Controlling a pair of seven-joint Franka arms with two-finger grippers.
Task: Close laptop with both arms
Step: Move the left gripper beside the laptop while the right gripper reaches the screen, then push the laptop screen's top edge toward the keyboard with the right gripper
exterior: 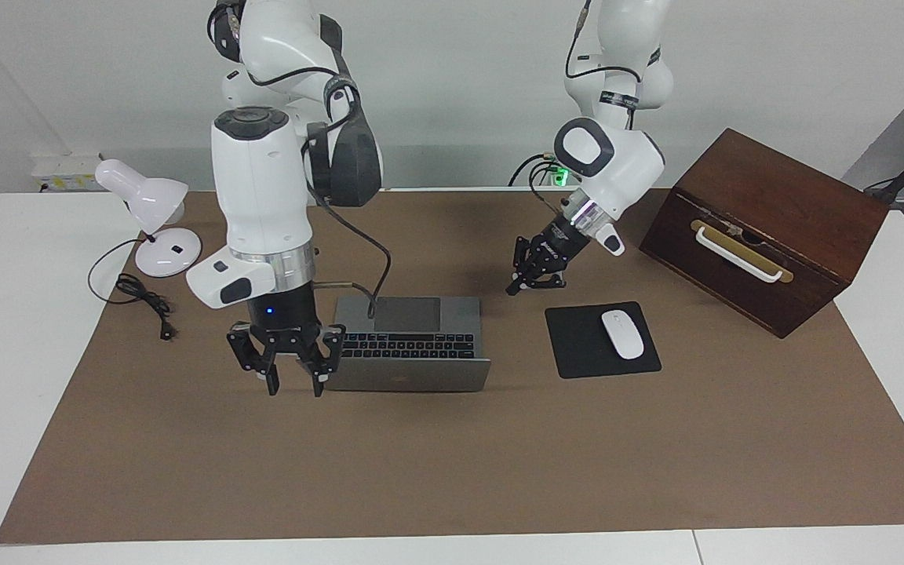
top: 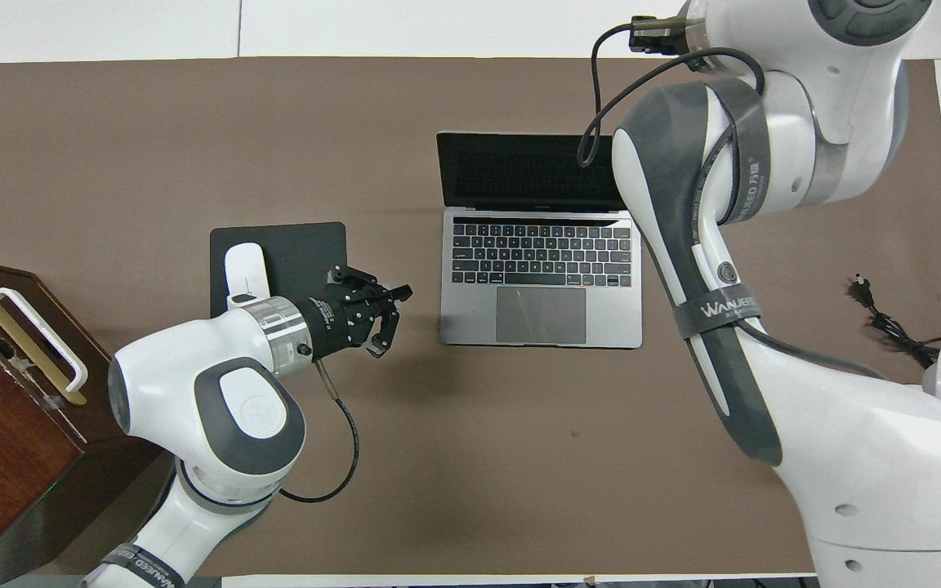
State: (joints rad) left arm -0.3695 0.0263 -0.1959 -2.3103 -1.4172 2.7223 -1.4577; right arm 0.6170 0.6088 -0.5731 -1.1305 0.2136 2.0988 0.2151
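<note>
Still early: approach step, lid not yet touched. Facing view: laptop (exterior: 409, 345) sits open mid-mat, lid (exterior: 409, 374) raised toward the table's edge farthest from the robots. Right gripper (exterior: 293, 369) hangs at the lid's corner toward the right arm's end, fingers spread wide, holding nothing. Left gripper (exterior: 534, 275) hovers between laptop and black mouse pad (exterior: 601, 341), fingers partly open, empty. White mouse (exterior: 623, 333) lies on the pad; wooden box (exterior: 766, 231) and desk lamp (exterior: 150, 216) stand at opposite ends, well apart.

Overhead view: screen (top: 519, 171) upright, dark. Left gripper (top: 372, 314) points at the keyboard side. Right arm (top: 707, 269) overhangs the laptop's edge. Next move likely calls for both grippers reaching the lid's top edge; the mouse pad lies close under the left arm's path.
</note>
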